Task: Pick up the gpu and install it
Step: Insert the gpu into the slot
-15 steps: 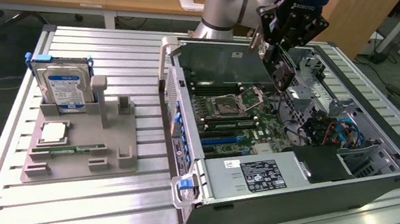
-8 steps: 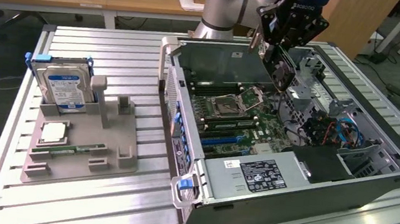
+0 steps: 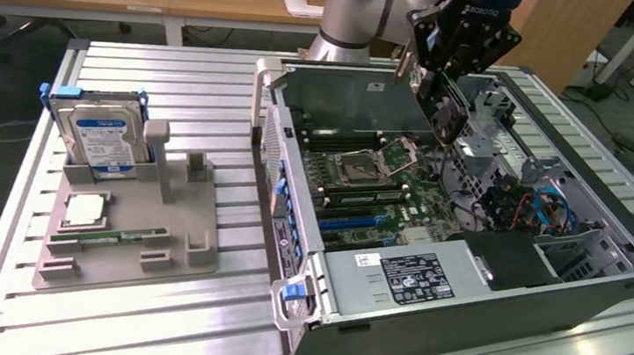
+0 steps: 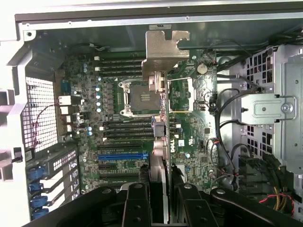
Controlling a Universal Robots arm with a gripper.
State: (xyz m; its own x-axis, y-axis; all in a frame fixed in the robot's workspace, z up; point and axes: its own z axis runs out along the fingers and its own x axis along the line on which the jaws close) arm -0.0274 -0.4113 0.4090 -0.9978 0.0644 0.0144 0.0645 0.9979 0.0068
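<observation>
My gripper (image 3: 455,77) hangs over the open computer case (image 3: 292,184) and is shut on the gpu (image 3: 446,116), which hangs on edge below the fingers, above the motherboard (image 3: 393,190). In the wrist view the gpu (image 4: 165,49) is seen edge-on, its silver bracket pointing away from the camera over the CPU socket (image 4: 142,97). The black fingers (image 4: 137,201) of the gripper (image 4: 161,194) clamp the card from both sides. The card is clear of the board, and a blue expansion slot (image 4: 122,155) lies to one side of it.
On the exterior view's left a grey tray (image 3: 171,215) holds a hard drive with a blue label (image 3: 103,133), a processor chip (image 3: 87,209) and a memory stick (image 3: 110,235). Inside the case are the power supply (image 3: 407,275), a drive cage (image 4: 279,109) and loose cables (image 3: 526,208).
</observation>
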